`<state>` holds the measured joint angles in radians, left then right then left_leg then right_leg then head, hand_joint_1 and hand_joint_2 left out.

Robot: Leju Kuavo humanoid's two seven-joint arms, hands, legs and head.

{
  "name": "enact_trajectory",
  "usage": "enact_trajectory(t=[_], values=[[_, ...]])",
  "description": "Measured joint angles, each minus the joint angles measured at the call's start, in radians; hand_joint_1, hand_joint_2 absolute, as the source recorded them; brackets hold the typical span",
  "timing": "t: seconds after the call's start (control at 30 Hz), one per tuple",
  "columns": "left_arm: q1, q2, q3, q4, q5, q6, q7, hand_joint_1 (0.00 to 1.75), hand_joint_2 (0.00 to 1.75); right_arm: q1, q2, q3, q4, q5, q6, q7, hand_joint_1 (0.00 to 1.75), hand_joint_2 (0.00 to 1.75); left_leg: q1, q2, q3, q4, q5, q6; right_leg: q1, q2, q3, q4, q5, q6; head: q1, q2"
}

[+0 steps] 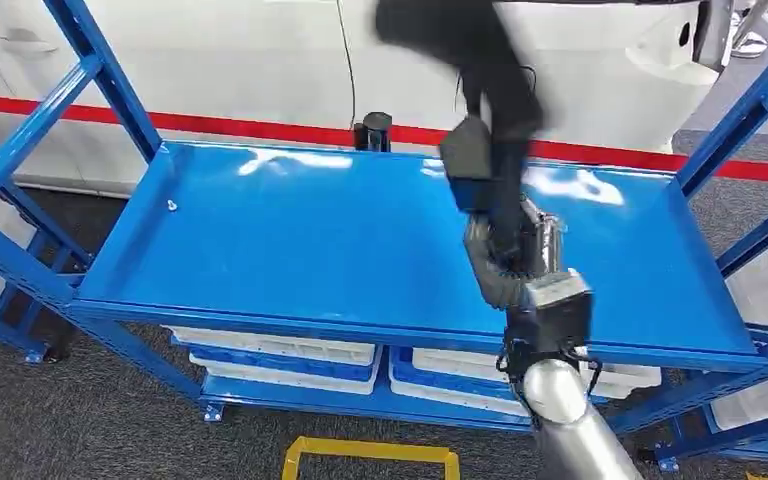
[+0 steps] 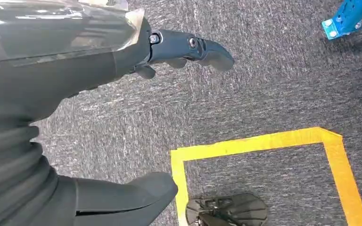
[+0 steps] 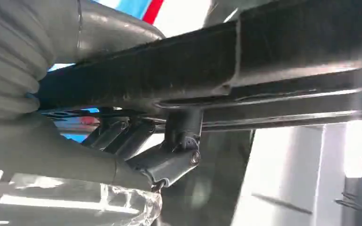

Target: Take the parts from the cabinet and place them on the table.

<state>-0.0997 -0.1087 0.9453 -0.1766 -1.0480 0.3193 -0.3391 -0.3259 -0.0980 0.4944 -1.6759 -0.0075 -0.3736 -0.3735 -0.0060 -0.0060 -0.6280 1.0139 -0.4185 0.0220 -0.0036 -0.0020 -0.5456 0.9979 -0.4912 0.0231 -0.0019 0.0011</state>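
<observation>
The right hand (image 1: 500,255) is clamped on a long black part (image 1: 480,90), held above the blue shelf (image 1: 290,240). The left hand (image 2: 75,94) hangs open, fingers apart, over grey carpet (image 2: 264,94).

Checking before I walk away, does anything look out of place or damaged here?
Nothing looks damaged or spilled. The right hand grips a long dark part above the blue shelf; the part is motion-blurred.

The light is bright and even. White glare shines on the blue shelf (image 1: 340,240), just beside the fingers (image 1: 495,275). The black part (image 1: 480,90) above the fingers is smeared with blur. In the right wrist view, the wall behind the fingers (image 3: 169,162) is washed out white. The grey carpet (image 2: 273,94) looks sharp.
</observation>
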Motion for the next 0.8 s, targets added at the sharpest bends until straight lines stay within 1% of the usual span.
enact_trajectory(t=[0.07,0.13,0.27,0.37,0.43,0.53,0.67,0.7,0.73,0.77,0.8], values=[[0.006,0.001,0.003,0.000,0.004,-0.002,-0.004,0.00,1.75,0.023,-0.020,0.000,-0.051,-0.071,0.090,-0.022,1.71,1.75,0.000,0.000,-0.001,0.000,0.000,0.000,0.000,0.000,0.004,0.000,0.000,0.000,0.000,0.000],[0.009,0.001,0.005,0.000,0.010,-0.002,-0.004,0.00,1.75,0.037,-0.031,0.004,-0.084,-0.085,0.116,-0.028,1.71,1.75,0.000,0.001,-0.001,0.000,0.000,0.000,0.000,0.001,0.004,0.000,0.000,0.000,0.000,0.000],[0.011,0.001,0.005,0.000,0.011,-0.002,-0.005,0.00,1.75,0.047,-0.048,0.009,-0.121,-0.168,0.196,-0.031,1.71,1.75,0.000,0.001,-0.001,0.000,0.000,0.000,0.000,0.000,0.003,0.000,0.000,0.000,0.000,0.000],[0.014,0.001,0.006,0.000,0.016,-0.003,-0.008,0.00,1.75,0.059,-0.059,0.010,-0.147,-0.296,0.352,-0.024,1.71,1.75,0.000,0.001,-0.001,0.000,0.000,0.000,0.000,0.001,0.004,0.000,0.000,0.000,0.000,0.000],[0.015,0.001,0.008,0.000,0.023,-0.012,-0.017,0.00,1.75,0.072,-0.059,0.013,-0.165,-0.327,0.410,-0.018,1.71,1.75,0.000,0.001,-0.001,0.000,0.000,0.000,0.000,0.001,0.003,0.000,0.000,0.000,0.000,0.000],[0.016,0.002,0.018,0.000,0.032,-0.024,-0.025,0.00,1.75,0.092,-0.062,0.018,-0.188,-0.326,0.434,-0.018,1.71,1.75,-0.003,0.000,-0.001,0.002,-0.004,0.003,-0.004,0.000,0.006,-0.002,0.000,0.002,0.000,0.000],[0.016,0.003,0.030,0.000,0.040,-0.034,-0.032,0.00,1.75,0.114,-0.067,0.018,-0.205,-0.318,0.435,-0.019,1.71,1.75,-0.009,0.000,-0.001,0.003,-0.008,0.009,-0.010,0.000,0.006,-0.002,-0.002,0.007,0.000,0.000],[0.016,0.003,0.030,0.000,0.041,-0.034,-0.035,0.00,1.75,0.116,-0.068,0.018,-0.208,-0.318,0.435,-0.019,1.71,1.75,-0.011,-0.001,0.000,0.003,-0.008,0.012,-0.013,0.000,0.007,-0.002,-0.001,0.011,0.000,0.000],[0.016,0.004,0.031,0.000,0.042,-0.034,-0.036,0.00,1.75,0.117,-0.069,0.017,-0.211,-0.317,0.435,-0.019,1.71,1.75,-0.014,-0.001,0.000,0.003,-0.004,0.018,-0.015,0.000,0.008,-0.003,0.003,0.017,0.000,0.000],[0.016,0.004,0.031,0.000,0.042,-0.034,-0.037,0.00,1.75,0.118,-0.070,0.015,-0.214,-0.317,0.436,-0.019,1.71,1.75,-0.012,0.001,0.002,-0.004,0.001,0.024,-0.014,0.000,0.009,-0.003,0.003,0.020,-0.001,0.000],[0.016,0.003,0.031,0.000,0.042,-0.035,-0.037,0.00,1.75,0.119,-0.071,0.013,-0.217,-0.317,0.436,-0.019,1.71,1.75,-0.001,0.005,0.008,-0.015,0.009,0.031,-0.016,0.001,0.001,0.008,-0.010,0.018,-0.001,0.000]])
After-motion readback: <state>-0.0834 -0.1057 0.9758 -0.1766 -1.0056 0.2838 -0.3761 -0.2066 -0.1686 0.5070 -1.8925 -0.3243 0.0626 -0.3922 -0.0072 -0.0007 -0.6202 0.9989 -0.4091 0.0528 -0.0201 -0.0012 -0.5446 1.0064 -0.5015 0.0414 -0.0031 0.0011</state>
